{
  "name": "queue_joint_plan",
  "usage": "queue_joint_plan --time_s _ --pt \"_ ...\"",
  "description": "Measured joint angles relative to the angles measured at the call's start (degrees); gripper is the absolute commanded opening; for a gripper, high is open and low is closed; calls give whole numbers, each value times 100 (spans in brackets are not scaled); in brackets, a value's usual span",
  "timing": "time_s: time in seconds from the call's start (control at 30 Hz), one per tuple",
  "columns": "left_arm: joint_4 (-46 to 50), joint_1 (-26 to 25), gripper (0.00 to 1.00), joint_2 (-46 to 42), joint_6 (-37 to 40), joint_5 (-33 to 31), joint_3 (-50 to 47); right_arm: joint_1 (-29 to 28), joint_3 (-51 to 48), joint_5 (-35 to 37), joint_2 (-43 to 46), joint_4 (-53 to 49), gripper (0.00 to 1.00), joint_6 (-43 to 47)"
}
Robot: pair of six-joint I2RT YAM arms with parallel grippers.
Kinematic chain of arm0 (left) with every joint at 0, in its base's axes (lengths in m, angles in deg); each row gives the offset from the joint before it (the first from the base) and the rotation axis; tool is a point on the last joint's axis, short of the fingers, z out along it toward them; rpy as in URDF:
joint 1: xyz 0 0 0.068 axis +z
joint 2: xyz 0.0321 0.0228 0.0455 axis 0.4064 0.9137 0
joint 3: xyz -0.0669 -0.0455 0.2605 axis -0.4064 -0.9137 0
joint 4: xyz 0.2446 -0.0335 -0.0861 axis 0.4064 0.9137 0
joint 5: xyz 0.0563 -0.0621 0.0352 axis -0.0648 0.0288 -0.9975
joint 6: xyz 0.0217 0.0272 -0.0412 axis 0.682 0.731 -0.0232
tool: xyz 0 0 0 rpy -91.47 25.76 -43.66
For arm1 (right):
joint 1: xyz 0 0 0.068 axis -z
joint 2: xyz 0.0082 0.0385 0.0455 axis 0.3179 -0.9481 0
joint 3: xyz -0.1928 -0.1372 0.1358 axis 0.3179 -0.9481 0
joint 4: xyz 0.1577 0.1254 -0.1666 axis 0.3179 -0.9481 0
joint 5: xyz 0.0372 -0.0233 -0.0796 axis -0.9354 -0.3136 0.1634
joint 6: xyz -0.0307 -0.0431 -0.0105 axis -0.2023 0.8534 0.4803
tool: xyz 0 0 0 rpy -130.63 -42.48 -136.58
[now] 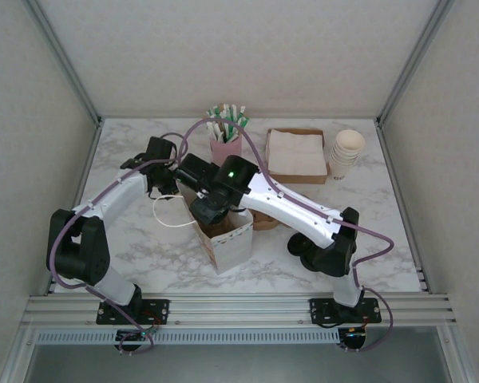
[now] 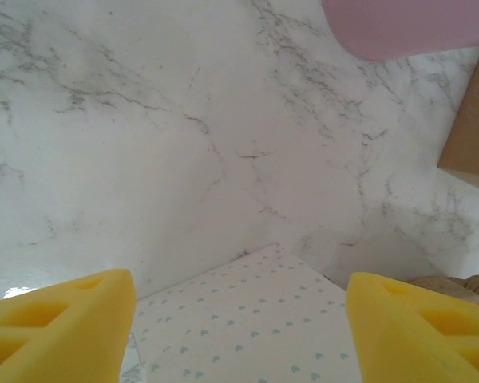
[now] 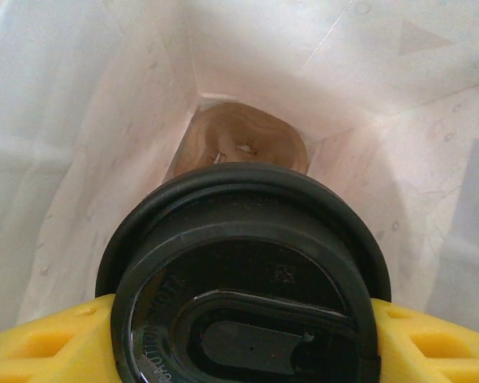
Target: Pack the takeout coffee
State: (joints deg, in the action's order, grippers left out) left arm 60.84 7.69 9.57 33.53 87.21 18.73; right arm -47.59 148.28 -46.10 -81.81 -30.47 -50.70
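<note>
A white marble-patterned bench [image 1: 144, 247] fills the floor of a pale-walled, metal-framed cell, with the two arm bases bolted at its near edge. Just beyond the bases, about mid-bench, stands an open white paper bag with a small printed pattern [image 1: 233, 243]. The right pincer [image 3: 239, 351] is in the bag's mouth, pinching the black-lidded takeout coffee cup [image 3: 243, 287] by its sides. The right wrist view looks down past the lid along the bag's white walls to a brown thing on the bag floor [image 3: 239, 144]; I cannot tell what it is. The cup hangs inside the bag and is not yet set down.

At the bag's far-left side the left pincer [image 2: 239, 335] is spread wide, with a patterned panel of the bag lying between its yellow fingers [image 2: 64, 327]. I cannot tell whether it touches the paper.

Farther back stand a pink holder of straws or stirrers [image 1: 225, 148], a brown cardboard tray of white napkins [image 1: 295, 153] and a stack of pale paper cups [image 1: 347, 152].

The step in hand looks like lowering the coffee into the bag. Next the cup should go straight down and stay upright, clear of the bag walls. It should settle on or beside the brown thing before the right fingers let go.
</note>
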Motion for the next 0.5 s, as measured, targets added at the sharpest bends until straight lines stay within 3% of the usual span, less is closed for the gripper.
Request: queue_joint_plan --time_s 0.5 --pt "35 9 67 52 -33 -35 -98 103 -514 -39 -44 234 51 -90"
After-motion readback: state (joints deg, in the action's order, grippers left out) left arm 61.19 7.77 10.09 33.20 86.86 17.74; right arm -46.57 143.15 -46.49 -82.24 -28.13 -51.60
